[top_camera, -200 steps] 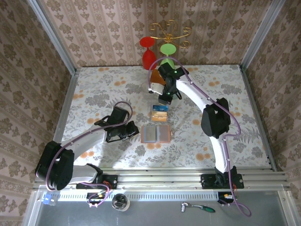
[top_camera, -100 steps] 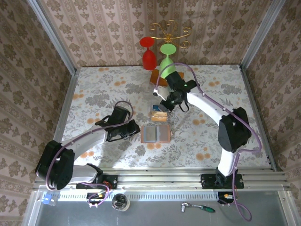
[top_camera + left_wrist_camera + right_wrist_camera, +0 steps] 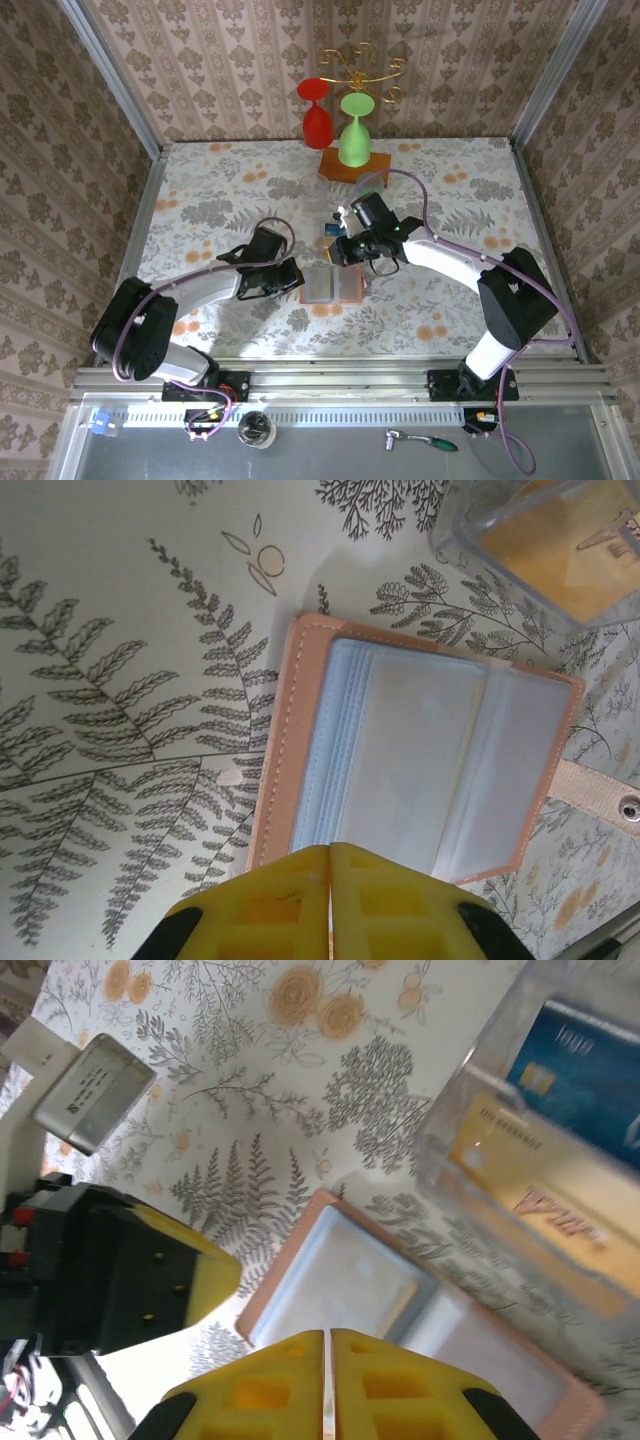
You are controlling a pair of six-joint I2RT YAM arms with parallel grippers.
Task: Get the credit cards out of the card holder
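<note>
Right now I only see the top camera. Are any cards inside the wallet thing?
Observer: In the left wrist view the card holder lies open, and no coloured card shows in its clear pockets.
Operator: Where are the cards?
Observer: The right wrist view shows a blue card and an orange card in a clear box beside the holder.
Operator: Are the claws open?
Observer: No. The left gripper and right gripper are both shut, yellow fingers pressed together.

Open, flat card holder (image 3: pixel 331 286) — credit cards (image 3: pixel 522 1162) just beside.
</note>
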